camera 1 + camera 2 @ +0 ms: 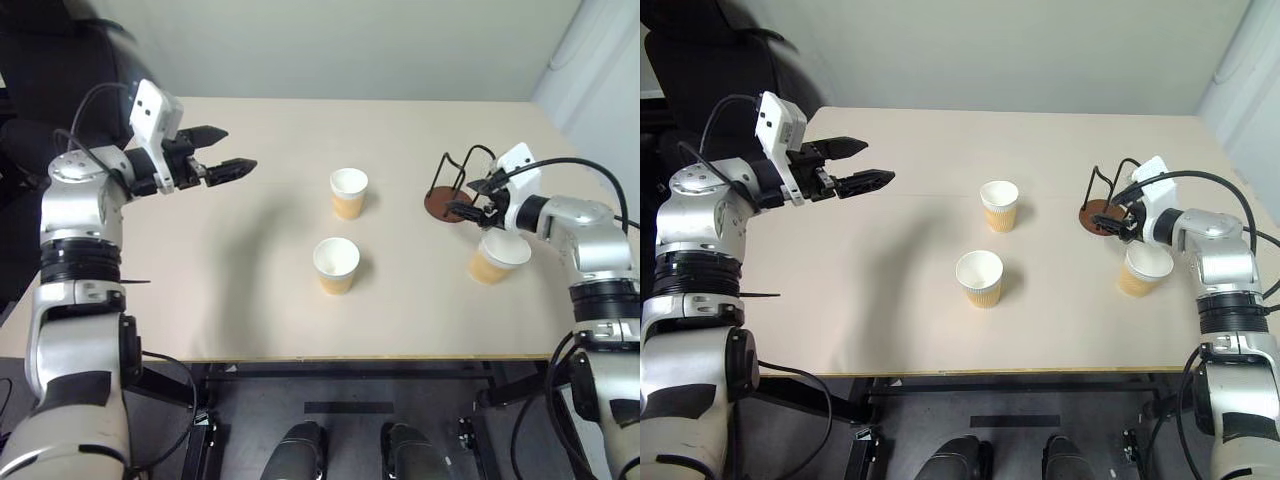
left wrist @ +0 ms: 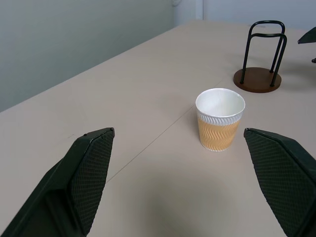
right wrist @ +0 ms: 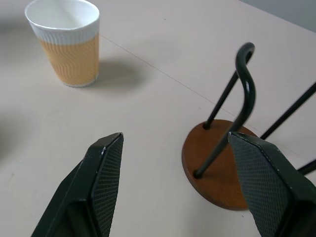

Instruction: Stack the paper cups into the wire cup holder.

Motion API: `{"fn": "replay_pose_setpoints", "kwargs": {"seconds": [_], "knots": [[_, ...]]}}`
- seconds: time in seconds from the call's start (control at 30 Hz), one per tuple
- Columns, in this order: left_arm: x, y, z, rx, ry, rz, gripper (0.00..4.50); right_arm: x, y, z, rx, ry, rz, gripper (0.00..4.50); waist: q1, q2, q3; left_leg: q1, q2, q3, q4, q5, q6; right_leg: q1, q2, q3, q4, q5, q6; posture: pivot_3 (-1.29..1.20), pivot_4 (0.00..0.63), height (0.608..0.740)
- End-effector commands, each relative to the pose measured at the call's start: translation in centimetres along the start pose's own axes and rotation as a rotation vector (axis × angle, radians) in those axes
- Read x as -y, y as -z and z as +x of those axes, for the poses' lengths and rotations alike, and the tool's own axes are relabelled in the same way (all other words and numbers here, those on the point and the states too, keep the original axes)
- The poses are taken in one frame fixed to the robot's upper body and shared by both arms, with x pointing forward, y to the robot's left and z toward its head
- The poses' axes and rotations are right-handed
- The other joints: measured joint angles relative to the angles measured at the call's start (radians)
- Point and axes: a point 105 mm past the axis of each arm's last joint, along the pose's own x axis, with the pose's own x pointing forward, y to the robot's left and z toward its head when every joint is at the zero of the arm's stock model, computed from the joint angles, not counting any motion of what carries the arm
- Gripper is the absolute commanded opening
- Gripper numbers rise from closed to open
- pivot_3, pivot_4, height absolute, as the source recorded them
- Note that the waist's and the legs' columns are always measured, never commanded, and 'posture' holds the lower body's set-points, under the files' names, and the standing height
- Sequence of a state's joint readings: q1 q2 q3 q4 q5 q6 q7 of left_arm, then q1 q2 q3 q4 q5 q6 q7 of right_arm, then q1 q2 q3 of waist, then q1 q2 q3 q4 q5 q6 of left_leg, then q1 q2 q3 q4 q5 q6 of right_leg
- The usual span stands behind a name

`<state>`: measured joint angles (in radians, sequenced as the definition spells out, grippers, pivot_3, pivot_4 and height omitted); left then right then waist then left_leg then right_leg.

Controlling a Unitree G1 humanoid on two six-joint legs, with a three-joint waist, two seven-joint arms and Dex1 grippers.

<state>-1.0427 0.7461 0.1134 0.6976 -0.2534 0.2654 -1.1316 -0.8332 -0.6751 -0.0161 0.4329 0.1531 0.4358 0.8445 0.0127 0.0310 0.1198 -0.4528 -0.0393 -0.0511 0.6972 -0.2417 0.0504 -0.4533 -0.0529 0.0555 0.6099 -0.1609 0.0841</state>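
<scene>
Both grippers gape wide and empty: the left gripper (image 1: 222,150) above the table (image 1: 240,300), the right gripper (image 3: 173,187) just beside the upright, empty wire cup holder (image 1: 455,185). Three paper cups (image 1: 349,193) stand upright, apart.

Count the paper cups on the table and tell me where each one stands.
3. One cup stands upright mid-table toward the far side, one nearer the front edge, and one on the right, under the right arm, beside the wire cup holder.
</scene>
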Motion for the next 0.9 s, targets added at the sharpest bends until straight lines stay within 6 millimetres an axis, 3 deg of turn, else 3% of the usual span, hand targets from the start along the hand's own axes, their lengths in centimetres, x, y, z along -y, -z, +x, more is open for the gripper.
{"fn": "replay_pose_setpoints", "kwargs": {"seconds": [0.03, 0.37, 0.6, 0.9], "knots": [[-0.4, -1.0, 0.1, 0.043, -0.007, 0.025, 4.49, 0.2, -2.0, -0.4, 0.050, 0.010, -0.045, 3.43, 0.000, 0.000, 0.000, 0.000, 0.000, 0.000, 0.000, 0.000, 0.000, 0.000, 0.000, 0.000, 0.000, 0.000, 0.000, 0.00, 0.150, 0.740], [0.6, -1.7, 2.4, 0.058, 0.066, 0.047, 4.49, 0.6, -1.3, -0.9, 0.048, 0.058, -0.024, 3.43, -0.001, 0.000, 0.000, 0.000, 0.000, 0.000, 0.000, 0.000, -0.001, 0.000, 0.000, 0.000, 0.000, 0.000, 0.000, 0.00, 0.150, 0.740], [1.3, -2.3, 4.1, 0.079, 0.108, 0.051, 4.49, 2.1, -1.2, -1.3, 0.036, 0.150, -0.049, 3.43, 0.000, -0.001, 0.000, 0.000, 0.000, -0.001, 0.000, 0.000, -0.001, 0.000, 0.000, 0.000, 0.000, 0.000, 0.000, 0.00, 0.150, 0.740], [1.6, -2.1, 4.6, 0.084, 0.124, 0.043, 4.49, 3.2, -1.3, -0.5, 0.040, 0.230, -0.049, 3.43, -0.001, 0.000, 0.000, 0.000, 0.000, -0.001, -0.001, 0.000, -0.001, -0.001, 0.000, 0.000, 0.000, 0.000, 0.000, 0.00, 0.150, 0.740]]}}
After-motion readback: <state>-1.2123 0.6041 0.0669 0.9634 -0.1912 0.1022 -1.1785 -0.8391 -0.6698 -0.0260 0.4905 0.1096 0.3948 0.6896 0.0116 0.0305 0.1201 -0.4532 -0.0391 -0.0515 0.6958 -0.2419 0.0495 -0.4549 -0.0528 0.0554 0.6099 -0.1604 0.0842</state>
